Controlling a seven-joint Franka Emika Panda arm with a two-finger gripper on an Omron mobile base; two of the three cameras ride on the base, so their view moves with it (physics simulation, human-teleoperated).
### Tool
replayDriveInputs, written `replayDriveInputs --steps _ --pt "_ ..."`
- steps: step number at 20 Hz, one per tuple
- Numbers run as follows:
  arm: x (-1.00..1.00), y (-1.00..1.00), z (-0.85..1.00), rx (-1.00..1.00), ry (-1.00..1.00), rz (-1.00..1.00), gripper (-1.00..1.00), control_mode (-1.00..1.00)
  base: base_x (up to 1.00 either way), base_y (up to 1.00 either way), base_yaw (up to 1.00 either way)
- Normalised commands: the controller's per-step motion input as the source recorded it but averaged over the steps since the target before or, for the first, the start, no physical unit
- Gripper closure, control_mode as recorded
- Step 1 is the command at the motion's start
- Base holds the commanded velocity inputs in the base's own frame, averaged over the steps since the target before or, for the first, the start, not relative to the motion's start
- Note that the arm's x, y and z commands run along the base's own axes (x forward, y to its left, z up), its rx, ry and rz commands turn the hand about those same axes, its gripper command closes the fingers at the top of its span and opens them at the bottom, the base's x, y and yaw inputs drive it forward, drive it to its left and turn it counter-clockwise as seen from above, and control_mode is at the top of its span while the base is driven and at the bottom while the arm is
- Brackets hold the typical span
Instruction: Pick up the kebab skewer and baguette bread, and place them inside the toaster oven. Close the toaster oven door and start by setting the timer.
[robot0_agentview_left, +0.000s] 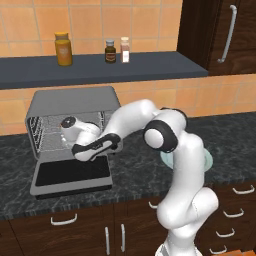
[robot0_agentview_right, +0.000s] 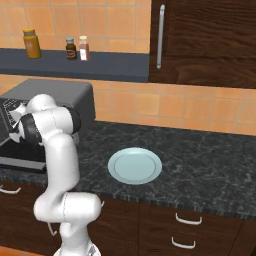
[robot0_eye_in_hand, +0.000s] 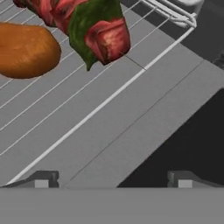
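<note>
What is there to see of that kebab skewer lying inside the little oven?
The kebab skewer shows its end in the hand view: glossy red-brown meat chunks with a dark green piece wrapped between them, and a thin stick tip poking out beyond the last chunk. It rests on the wire rack inside the toaster oven, right beside the orange-brown baguette bread. Nothing grips it.

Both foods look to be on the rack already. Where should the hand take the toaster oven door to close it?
Take the toaster oven door by its outer front edge, coming from below. It lies flat, hinged along the oven end, so that free edge swings up. The open hand sits above the rack.
</note>
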Motion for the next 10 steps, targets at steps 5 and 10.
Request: replayDriveInputs --steps 5,10 --pt "-0.02 0.0 -0.13 0.0 -0.07 -0.01 -1.0 -1.0 0.0 0.0 0.0" --pt "-0.84 -0.08 0.04 0.01 -0.01 0.01 -1.0 -1.0 0.0 0.0 0.0"
